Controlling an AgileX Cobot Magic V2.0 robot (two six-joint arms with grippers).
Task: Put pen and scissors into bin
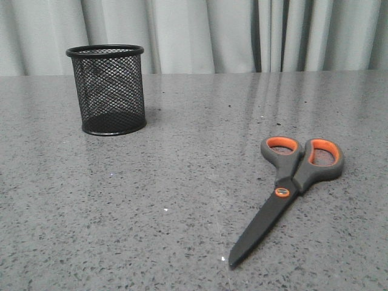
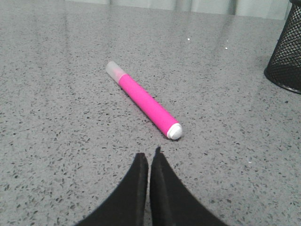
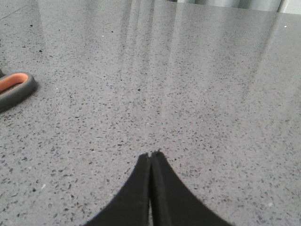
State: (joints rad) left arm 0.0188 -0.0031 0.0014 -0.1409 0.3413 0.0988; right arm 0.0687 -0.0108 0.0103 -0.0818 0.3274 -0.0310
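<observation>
With both end effectors (image 2: 149,157) (image 3: 150,157) clenched empty, the round pen (image 2: 143,100) could probably roll if nudged before grasping.

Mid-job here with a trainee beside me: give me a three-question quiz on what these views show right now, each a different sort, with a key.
1. True or false: the scissors are standing inside the bin.
2. Multiple choice: the pen is (A) upright in the bin, (B) lying flat on the table, (C) held by the left gripper.
3. Fill in: both the left gripper and the right gripper have their fingers ____.

Key:
1. False; they lie flat on the table, blades closed.
2. B.
3. Shut, holding nothing.
</observation>
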